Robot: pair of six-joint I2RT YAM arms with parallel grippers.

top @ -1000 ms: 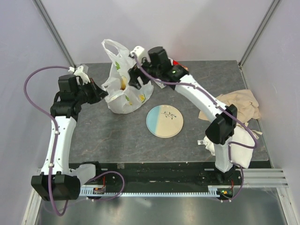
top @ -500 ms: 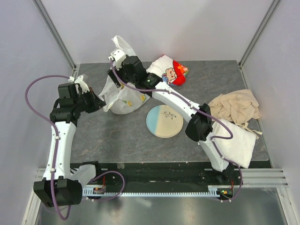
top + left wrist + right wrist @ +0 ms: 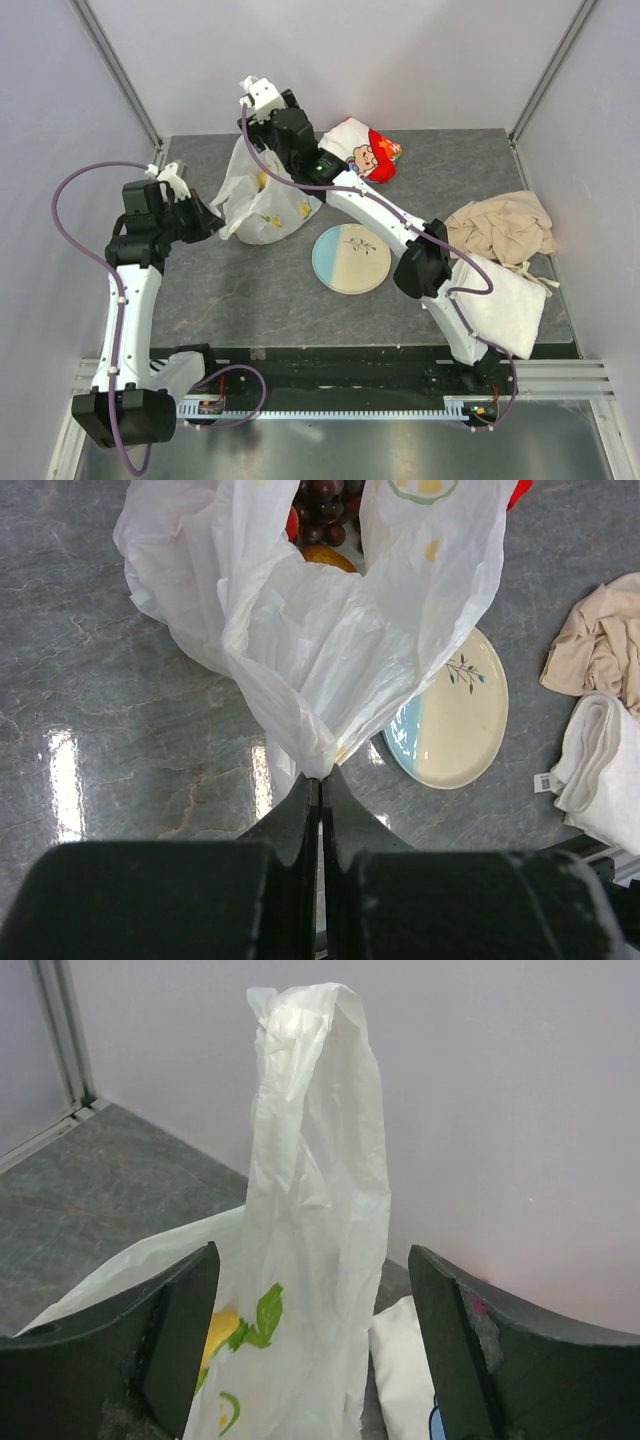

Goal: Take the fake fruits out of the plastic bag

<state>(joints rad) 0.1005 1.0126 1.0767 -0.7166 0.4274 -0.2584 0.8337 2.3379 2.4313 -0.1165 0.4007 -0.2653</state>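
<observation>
The plastic bag (image 3: 262,195) sits at the back left of the table, white with yellow and green prints. My left gripper (image 3: 213,223) is shut on its near left edge, seen pinched in the left wrist view (image 3: 320,776). Through the bag's mouth I see the fake fruits: dark purple grapes (image 3: 322,510), an orange-brown fruit (image 3: 326,556) and a bit of red (image 3: 292,525). My right gripper (image 3: 262,140) is wide open above the bag's back side. The bag's upright handle (image 3: 315,1110) stands between its fingers (image 3: 180,1330), touching neither.
A blue-and-cream plate (image 3: 351,258) lies right of the bag. A white-and-red cartoon packet (image 3: 358,150) lies behind the right arm. A beige cloth (image 3: 505,225) and a folded white towel (image 3: 505,305) are at the right edge.
My right arm has moved back over the bag and lifted its open gripper up behind it, uncovering the cartoon packet. My left gripper has stayed shut on the bag's edge.
</observation>
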